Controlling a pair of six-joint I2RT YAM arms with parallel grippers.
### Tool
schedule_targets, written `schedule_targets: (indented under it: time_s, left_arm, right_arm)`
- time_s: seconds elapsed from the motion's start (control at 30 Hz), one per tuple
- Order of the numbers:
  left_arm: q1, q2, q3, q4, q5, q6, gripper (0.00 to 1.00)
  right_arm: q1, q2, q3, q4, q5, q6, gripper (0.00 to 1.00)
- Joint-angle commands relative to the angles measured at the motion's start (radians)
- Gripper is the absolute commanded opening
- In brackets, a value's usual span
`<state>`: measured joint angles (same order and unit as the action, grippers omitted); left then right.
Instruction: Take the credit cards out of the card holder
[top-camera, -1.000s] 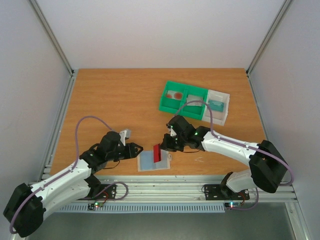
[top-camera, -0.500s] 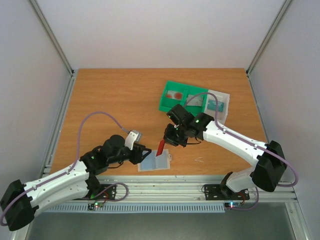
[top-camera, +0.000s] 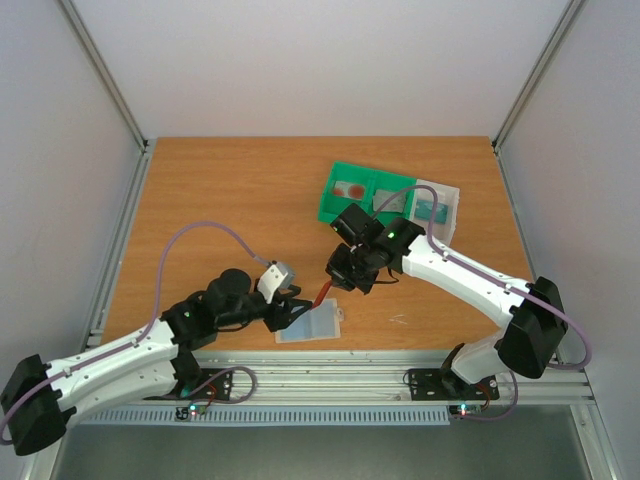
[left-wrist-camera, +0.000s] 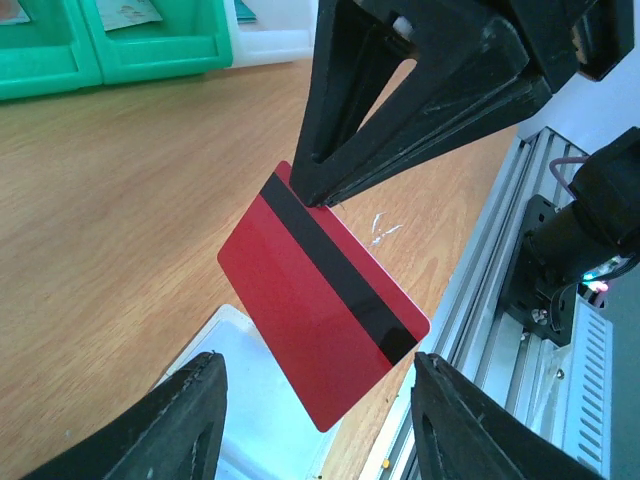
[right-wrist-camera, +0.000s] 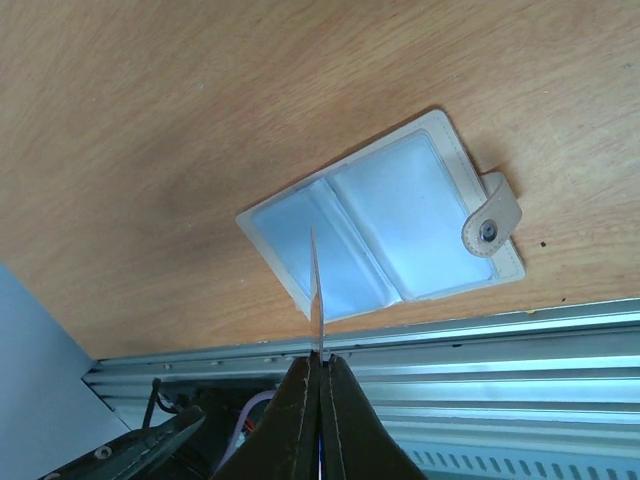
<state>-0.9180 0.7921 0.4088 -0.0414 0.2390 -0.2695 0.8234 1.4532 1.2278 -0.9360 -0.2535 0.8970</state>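
While the right tool (top-camera: 334, 284) pinches a red credit card (left-wrist-camera: 320, 310) by one corner, jaws pressed together on it, we see that card hang tilted in the air over the card holder (right-wrist-camera: 390, 230). A black stripe runs along the card's face. From the right wrist we see it edge-on, crossing the holder's left pocket. Its lower corner does not touch the holder.

We find the holder lying opened flat on the wooden counter (top-camera: 230, 200), its two clear pockets side by side and its snap tab (right-wrist-camera: 492, 216) at one end. The left tool (left-wrist-camera: 320, 370) sits well above the holder's left end, its two fingers spread wide on either side of the hanging card and apart from it.

Well beyond the holder's far side stands a green two-compartment bin (top-camera: 330, 212), with a red-marked card (top-camera: 349, 188) in one compartment and a greyish card (top-camera: 393, 200) in the other. A white tray (top-camera: 447, 235) touching the bin holds a teal card (top-camera: 432, 210).
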Motion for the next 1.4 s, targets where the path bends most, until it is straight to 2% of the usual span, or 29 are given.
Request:
schedule_targets:
  time_s: [0.0,0.17,0.63,0.87,0.93,1.03,1.23,1.37]
  left_arm:
    - [-0.006,0.039,0.022,0.099,0.020,0.051,0.52]
    - [-0.007,0.060,0.002,0.167,0.056,0.051,0.53]
    - [-0.007,0.093,-0.007,0.187,0.073,0.075,0.56]
    - [-0.007,0.138,0.011,0.150,0.022,0.094,0.50]
    - [-0.007,0.150,0.018,0.138,0.008,0.098,0.45]
    - [-0.007,0.150,0.019,0.138,-0.020,0.097,0.32]
    - [-0.007,0.119,0.022,0.118,-0.070,0.087,0.01]
    - [-0.007,0.082,0.014,0.100,-0.087,0.079,0.00]
  right_arm:
    - [-0.007,0.011,0.028,-0.024,0.005,0.051,0.01]
    - [-0.009,0.022,0.026,-0.015,-0.017,0.069,0.01]
    - [-0.022,0.048,0.012,0.030,-0.054,0.121,0.01]
    - [-0.026,0.050,0.008,0.046,-0.078,0.132,0.01]
    - [-0.027,0.048,0.005,0.049,-0.082,0.129,0.01]
    - [-0.029,0.042,-0.010,0.057,-0.094,0.125,0.01]
    - [-0.035,0.020,-0.046,0.079,-0.096,0.103,0.01]
    - [-0.035,-0.013,-0.078,0.147,-0.104,0.032,0.01]
